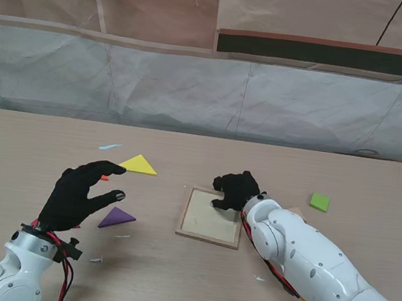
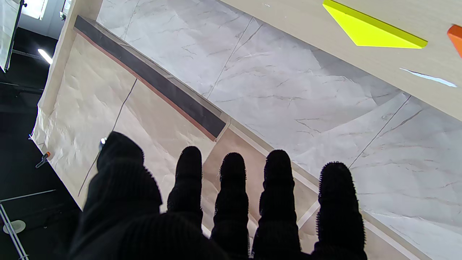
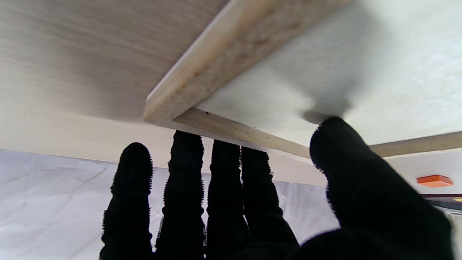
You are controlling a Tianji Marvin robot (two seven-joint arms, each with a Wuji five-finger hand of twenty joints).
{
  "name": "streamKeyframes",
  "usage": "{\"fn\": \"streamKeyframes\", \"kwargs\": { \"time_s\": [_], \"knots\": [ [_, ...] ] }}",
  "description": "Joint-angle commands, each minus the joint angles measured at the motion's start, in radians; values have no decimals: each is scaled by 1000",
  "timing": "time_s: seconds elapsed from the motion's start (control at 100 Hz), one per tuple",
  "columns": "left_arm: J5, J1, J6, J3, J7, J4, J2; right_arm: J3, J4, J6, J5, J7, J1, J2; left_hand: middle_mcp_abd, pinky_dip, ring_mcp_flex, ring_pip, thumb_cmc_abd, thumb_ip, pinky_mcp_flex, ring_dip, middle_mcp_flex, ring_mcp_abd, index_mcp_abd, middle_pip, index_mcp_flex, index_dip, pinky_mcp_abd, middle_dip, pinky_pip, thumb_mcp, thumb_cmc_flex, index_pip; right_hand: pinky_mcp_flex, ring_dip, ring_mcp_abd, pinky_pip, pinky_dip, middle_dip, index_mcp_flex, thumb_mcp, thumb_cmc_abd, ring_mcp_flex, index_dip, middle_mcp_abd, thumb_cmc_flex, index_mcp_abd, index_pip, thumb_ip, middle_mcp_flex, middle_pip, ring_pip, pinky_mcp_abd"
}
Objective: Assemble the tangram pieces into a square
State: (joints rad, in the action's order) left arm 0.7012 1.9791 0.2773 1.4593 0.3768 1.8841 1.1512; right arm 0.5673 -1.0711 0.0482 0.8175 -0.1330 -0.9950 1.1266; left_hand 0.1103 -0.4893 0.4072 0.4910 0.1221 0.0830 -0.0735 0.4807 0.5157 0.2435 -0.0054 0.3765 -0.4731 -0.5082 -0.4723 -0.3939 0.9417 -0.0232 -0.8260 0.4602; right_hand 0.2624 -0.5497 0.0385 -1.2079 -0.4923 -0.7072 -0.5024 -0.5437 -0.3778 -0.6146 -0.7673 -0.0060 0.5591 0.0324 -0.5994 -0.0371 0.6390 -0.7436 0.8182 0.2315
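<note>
The square wooden tray lies flat near the middle of the surface. The right robot hand sits at the tray's far right corner, fingers curled over the rim and thumb on the tray floor, gripping that corner. Left of the tray, the left robot hand hovers with fingers spread, holding nothing. A purple triangle lies just beside it, between it and the tray. A yellow triangle lies farther from me, left of the tray. A green square rests right of the tray.
</note>
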Motion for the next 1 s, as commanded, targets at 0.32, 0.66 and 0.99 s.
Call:
{"fn": "streamKeyframes", "kwargs": {
  "time_s": [0.32,0.66,0.99],
  "knots": [
    [4,20,9,2,13,6,8,37,-85,-66,64,32,-119,-32,7,0,33,22,-52,-16,17,6,17,8,8,-23,-23,5,20,0,-3,-21,-19,-1,14,14,-42,-31,-16,1,-64,-63,-37,-63,69,-45,-5,-104,-99,-29,50,-17,18,-76],
    [-2,21,15,0,13,2,8,111,-206,-58,103,131,-205,-61,7,0,34,24,-51,-16,18,7,18,8,8,-23,-24,5,20,0,-3,-21,-19,-1,9,18,-37,-23,-12,8,-66,-41,-14,-57,78,-29,-14,-94,-82,-17,43,4,5,-74],
    [-4,20,16,-4,15,1,9,136,-225,-46,116,128,-239,-65,7,0,35,24,-51,-16,17,7,18,9,8,-24,-25,6,22,1,-2,-21,-20,-1,7,17,-34,-20,-11,7,-77,-12,-8,-60,72,-25,-1,-93,-57,-11,50,14,-2,-71]
  ]
}}
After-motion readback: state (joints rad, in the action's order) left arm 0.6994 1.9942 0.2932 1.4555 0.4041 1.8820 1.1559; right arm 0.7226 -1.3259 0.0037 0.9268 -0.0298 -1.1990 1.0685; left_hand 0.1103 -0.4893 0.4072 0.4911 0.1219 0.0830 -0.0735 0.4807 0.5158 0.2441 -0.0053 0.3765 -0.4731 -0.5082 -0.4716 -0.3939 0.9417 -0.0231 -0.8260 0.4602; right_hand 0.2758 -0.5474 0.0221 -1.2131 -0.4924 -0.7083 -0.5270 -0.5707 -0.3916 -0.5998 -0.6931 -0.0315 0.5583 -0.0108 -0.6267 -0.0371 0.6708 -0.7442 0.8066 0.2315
